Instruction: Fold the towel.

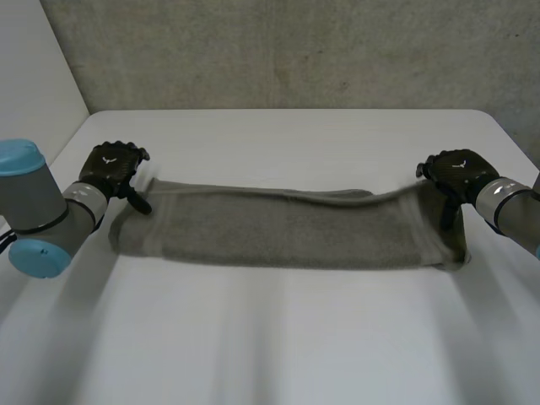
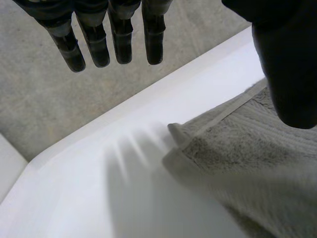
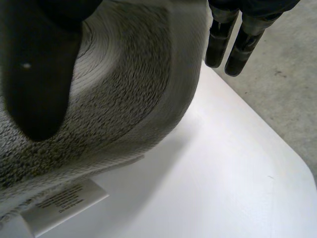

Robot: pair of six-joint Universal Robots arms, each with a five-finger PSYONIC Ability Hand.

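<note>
Towel (image 1: 278,232): long strip across counter (image 1: 278,337), mid-frame. L hand (image 1: 111,169), frame left: fingers straight, empty, by towel end. R hand (image 1: 456,173), frame right: open at raised end. Step: half-fold; next prob. carry R end over to L.

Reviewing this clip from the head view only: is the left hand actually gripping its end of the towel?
Observer: No. In its wrist view the left hand has straight fingers, off the towel.
Operator: And the right one?
Observer: The right hand is open at the towel's end, raised off the table.
Operator: Anything else at that end?
Observer: A white care label sticks out from the towel's edge, below the thumb.
</note>
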